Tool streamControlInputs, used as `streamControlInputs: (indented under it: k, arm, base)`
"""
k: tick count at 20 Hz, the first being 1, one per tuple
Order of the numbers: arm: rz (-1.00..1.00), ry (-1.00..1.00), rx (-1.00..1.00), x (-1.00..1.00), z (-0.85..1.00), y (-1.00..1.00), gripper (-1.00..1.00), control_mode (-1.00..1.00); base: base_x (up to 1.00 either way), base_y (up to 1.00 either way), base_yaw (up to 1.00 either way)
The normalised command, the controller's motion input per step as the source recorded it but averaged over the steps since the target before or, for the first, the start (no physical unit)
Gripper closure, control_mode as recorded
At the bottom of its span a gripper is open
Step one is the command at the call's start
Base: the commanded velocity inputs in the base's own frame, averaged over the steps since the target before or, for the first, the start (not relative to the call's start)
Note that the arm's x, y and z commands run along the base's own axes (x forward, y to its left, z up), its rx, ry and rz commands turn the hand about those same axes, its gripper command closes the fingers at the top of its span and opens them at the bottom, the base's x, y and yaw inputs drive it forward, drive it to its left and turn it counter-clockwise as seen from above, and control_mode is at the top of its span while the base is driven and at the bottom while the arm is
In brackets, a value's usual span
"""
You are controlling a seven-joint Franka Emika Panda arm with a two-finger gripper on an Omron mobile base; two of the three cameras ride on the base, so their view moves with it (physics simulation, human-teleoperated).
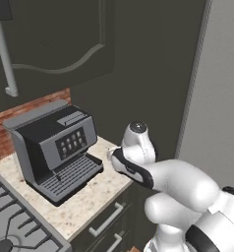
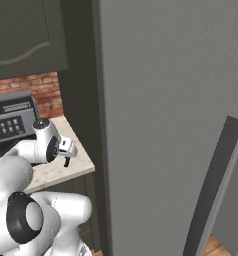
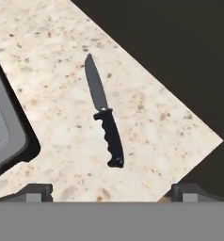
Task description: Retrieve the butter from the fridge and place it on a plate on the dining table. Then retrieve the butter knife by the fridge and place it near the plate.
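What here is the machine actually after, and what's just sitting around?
Part of the job:
butter knife, lying flat on the counter
fridge, door shut
gripper, open above the knife

Just there:
coffee machine
stove

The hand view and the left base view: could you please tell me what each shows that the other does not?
Hand view: the butter knife lying flat on the counter, black handle toward the open claw, blade pointing away.

Left base view: the stove grate, the dark wall cabinet and the light-grey fridge side.

Both: the speckled counter and the coffee machine, just its edge in the hand view.
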Motion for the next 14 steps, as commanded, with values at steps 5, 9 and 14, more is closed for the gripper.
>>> streamControlInputs:
  k: [5,9,14]
  arm:
    - [-0.09,0.02,0.0,0.06,-0.33,0.0,-1.0,-1.0]
    - [-0.04,0.0,0.01,0.21,-0.26,0.0,-1.0,-1.0]
    - [0.0,0.0,0.04,0.19,-0.17,0.0,-1.0,-1.0]
  base:
    - [0.0,0.0,0.0]
    - [0.0,0.0,0.0]
    - [0.0,0.0,0.0]
